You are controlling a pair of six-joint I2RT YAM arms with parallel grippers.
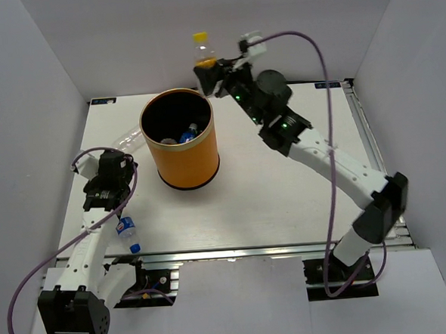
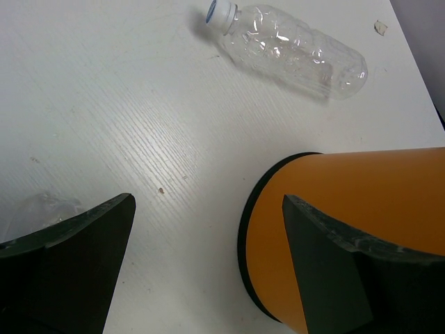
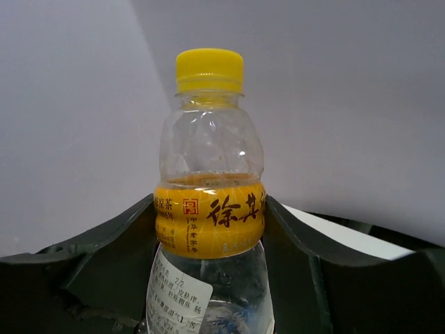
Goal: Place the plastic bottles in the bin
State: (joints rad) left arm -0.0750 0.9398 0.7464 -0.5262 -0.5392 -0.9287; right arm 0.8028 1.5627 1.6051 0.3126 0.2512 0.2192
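Note:
My right gripper is shut on a clear plastic bottle with a yellow cap and an orange label. It holds the bottle upright in the air, above the right side of the rim of the orange bin. In the right wrist view both fingers press the bottle at its label band. A few bottles lie inside the bin. My left gripper stands open and empty left of the bin. An unlabelled clear bottle lies on the table beyond the left gripper. A blue-capped bottle lies by the left arm.
White walls close in the table at the back and both sides. A metal rail runs along the front edge. Purple cables loop off both arms. A small scrap lies near the clear bottle.

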